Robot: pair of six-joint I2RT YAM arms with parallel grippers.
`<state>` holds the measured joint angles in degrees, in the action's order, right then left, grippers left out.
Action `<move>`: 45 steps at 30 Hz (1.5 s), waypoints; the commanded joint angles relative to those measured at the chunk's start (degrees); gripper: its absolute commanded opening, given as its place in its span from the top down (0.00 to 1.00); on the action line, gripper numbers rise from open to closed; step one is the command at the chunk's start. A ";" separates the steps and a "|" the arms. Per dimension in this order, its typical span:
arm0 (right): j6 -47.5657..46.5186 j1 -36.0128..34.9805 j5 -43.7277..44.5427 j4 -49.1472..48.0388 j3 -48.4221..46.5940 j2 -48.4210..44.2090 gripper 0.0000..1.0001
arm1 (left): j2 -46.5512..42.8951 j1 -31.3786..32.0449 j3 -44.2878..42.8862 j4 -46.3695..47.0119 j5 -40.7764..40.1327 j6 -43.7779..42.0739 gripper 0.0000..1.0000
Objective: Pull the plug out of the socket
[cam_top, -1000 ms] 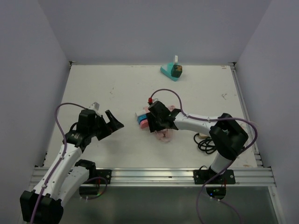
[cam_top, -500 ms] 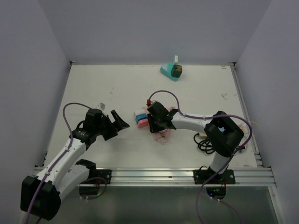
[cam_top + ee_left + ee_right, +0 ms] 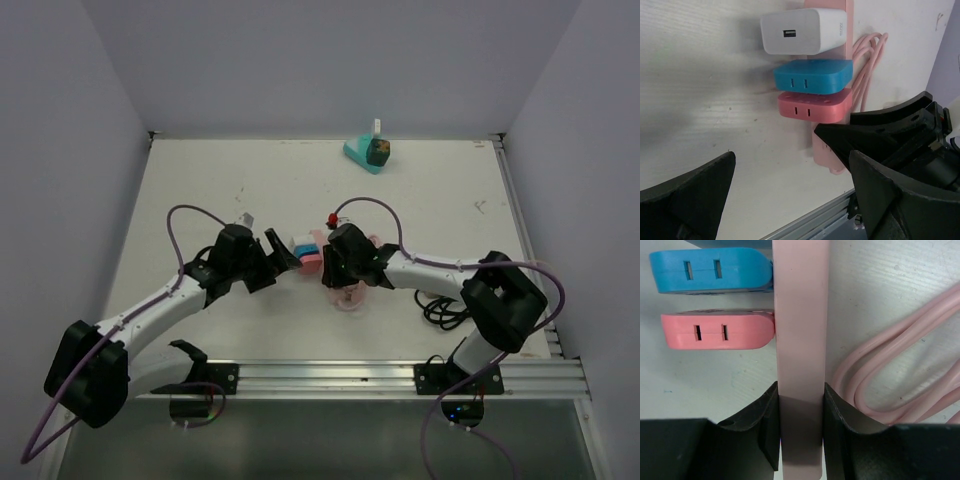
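Observation:
The socket is a pale pink power strip (image 3: 800, 315) lying on the table, its pink cable (image 3: 890, 365) coiled beside it. Three plugs stick out of its left side: a white USB charger (image 3: 802, 31), a blue plug (image 3: 812, 76) and a pink plug (image 3: 815, 104). My right gripper (image 3: 800, 410) is shut on the strip's near end, just below the pink plug (image 3: 715, 330). My left gripper (image 3: 790, 165) is open, its fingers spread wide, a short way left of the plugs (image 3: 303, 252) and touching none of them.
A teal object (image 3: 366, 152) stands at the back edge. A black cable (image 3: 440, 305) lies coiled by the right arm's base. An aluminium rail (image 3: 330, 375) runs along the front edge. Walls close in the left, right and back.
My left arm has reached to the right, bringing its open gripper close to the plugs. My right gripper has closed on the strip and barely moved.

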<state>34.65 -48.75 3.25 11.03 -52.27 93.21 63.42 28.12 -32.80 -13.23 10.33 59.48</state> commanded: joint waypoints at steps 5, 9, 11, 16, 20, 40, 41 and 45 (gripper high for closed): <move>3.92 -0.38 -1.66 -8.56 0.15 -5.58 1.00 | 6.00 5.01 -4.90 10.24 -4.08 3.45 0.00; 4.98 -0.38 -2.19 -10.50 2.17 -7.51 1.00 | 8.74 6.60 -6.66 10.51 -6.11 3.80 0.01; 5.33 -0.38 -2.02 -10.59 2.52 -7.78 1.00 | 9.35 6.95 -6.75 11.56 -7.16 5.02 0.00; 6.74 -0.38 -3.07 -12.69 3.75 -8.39 1.00 | 9.53 7.56 -6.67 12.27 -10.06 5.99 0.02; 7.44 -0.38 -3.07 -13.66 4.37 -8.83 1.00 | 10.93 7.74 -6.84 12.27 -11.65 6.17 0.03; 8.06 -0.38 -4.04 -15.77 6.12 -9.80 1.00 | 13.40 9.67 -5.97 18.33 -13.57 6.61 0.31; 8.15 -0.38 -3.95 -15.86 6.30 -9.89 1.00 | 12.79 9.67 -5.35 18.77 -14.10 6.96 0.37; 8.50 -0.38 -3.42 -16.12 7.44 -10.24 1.00 | 11.99 9.76 -4.47 19.21 -14.28 7.84 0.52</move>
<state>41.71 -48.75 0.21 0.91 -45.19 86.43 77.62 37.82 -37.60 1.19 -0.93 65.63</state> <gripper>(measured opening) 0.347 0.752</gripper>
